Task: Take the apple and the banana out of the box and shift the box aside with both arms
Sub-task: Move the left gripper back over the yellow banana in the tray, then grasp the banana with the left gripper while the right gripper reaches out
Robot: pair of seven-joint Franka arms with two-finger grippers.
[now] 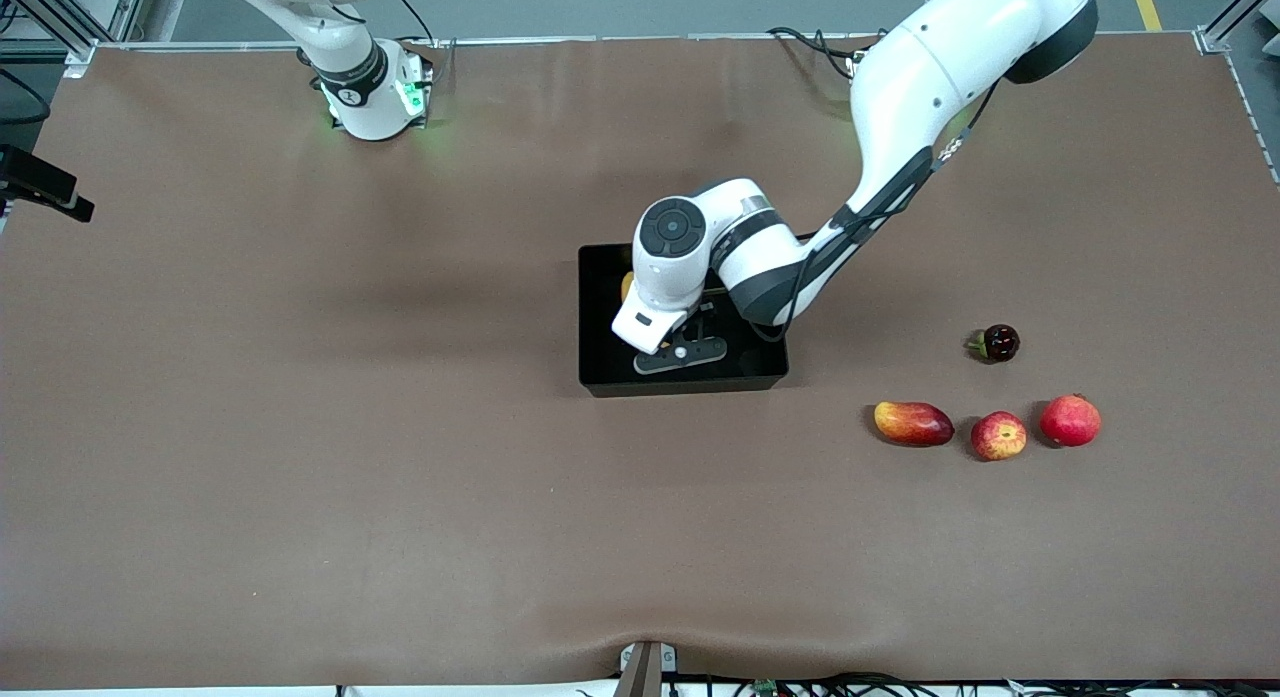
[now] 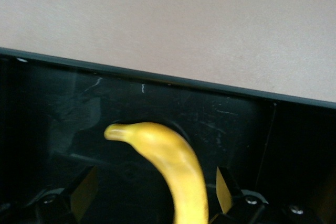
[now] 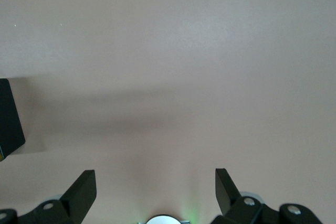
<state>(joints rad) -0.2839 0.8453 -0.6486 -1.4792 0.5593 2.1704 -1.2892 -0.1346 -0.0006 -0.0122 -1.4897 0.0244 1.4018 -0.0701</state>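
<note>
Left wrist view: left hand [image 2: 152,192] wide, curved yellow banana [image 2: 173,166] between fingers, in glossy black box [image 2: 157,77]

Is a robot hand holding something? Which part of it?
No. The left gripper is down in the black box, fingers spread apart around the banana, not touching it. The right gripper waits open over bare table.

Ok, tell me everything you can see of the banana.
The banana is smooth, plain yellow and curved, with a blunt tapered tip. It sits inside the black tray, over its scuffed glossy floor, between the open fingers of the left tool, which do not touch it. In the front view only a sliver shows beside the arm.
</note>
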